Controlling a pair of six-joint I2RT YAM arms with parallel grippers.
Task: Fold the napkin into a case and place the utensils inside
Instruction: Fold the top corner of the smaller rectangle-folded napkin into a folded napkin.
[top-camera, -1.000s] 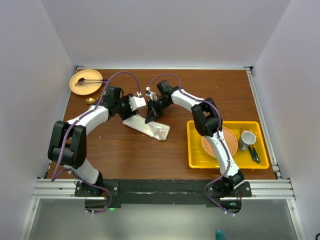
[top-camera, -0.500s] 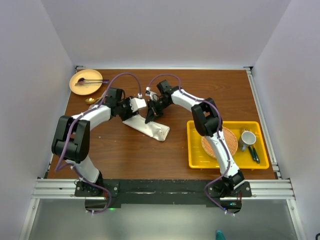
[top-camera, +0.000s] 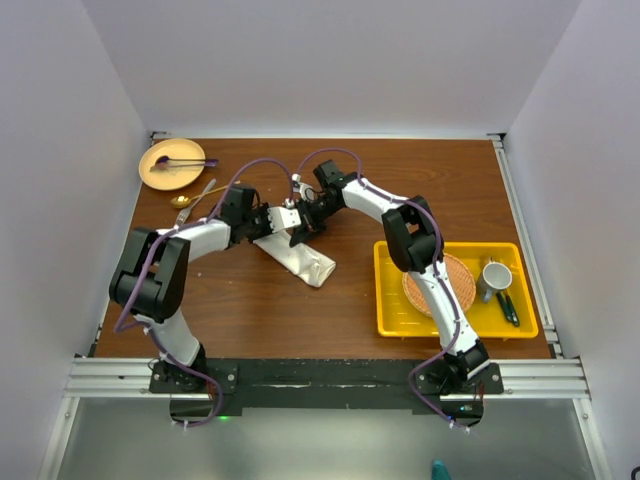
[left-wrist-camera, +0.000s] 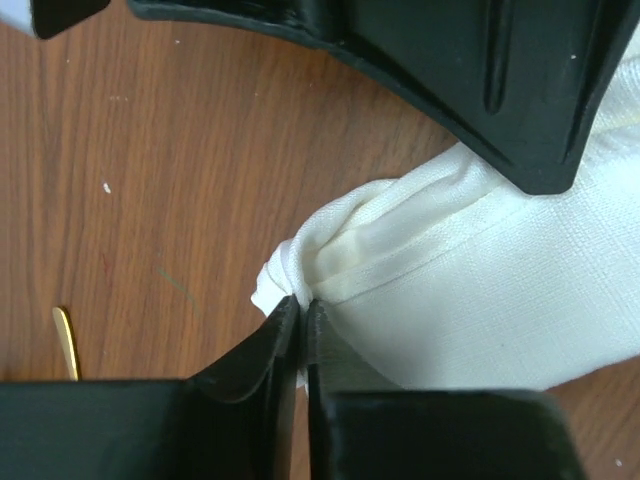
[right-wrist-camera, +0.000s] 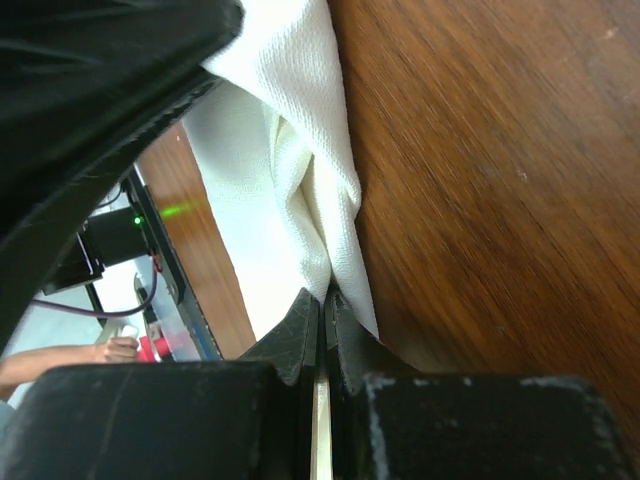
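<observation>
The napkin (top-camera: 300, 258) lies as a narrow folded cream-white strip slanting across the middle of the table. Both grippers meet at its far upper end. My left gripper (top-camera: 284, 222) is shut on a bunched corner of the napkin (left-wrist-camera: 480, 290), its tips (left-wrist-camera: 302, 302) pinching the cloth. My right gripper (top-camera: 299, 228) is shut on the neighbouring edge, and its tips (right-wrist-camera: 325, 300) squeeze a fold of the napkin (right-wrist-camera: 270, 130). Gold utensils (top-camera: 186, 198) rest on the wood left of the arms. The tip of one gold piece (left-wrist-camera: 65, 342) shows in the left wrist view.
A tan plate (top-camera: 160, 175) with a purple utensil (top-camera: 178, 161) sits at the back left. At the right, a yellow tray (top-camera: 392, 300) holds the woven orange mat (top-camera: 440, 283), a mug (top-camera: 495, 275) and dark green-handled utensils (top-camera: 508, 307).
My left gripper moved down to the napkin's upper end and closed on its corner. The right gripper stayed shut on the cloth. The strip's lower end shifted slightly left.
</observation>
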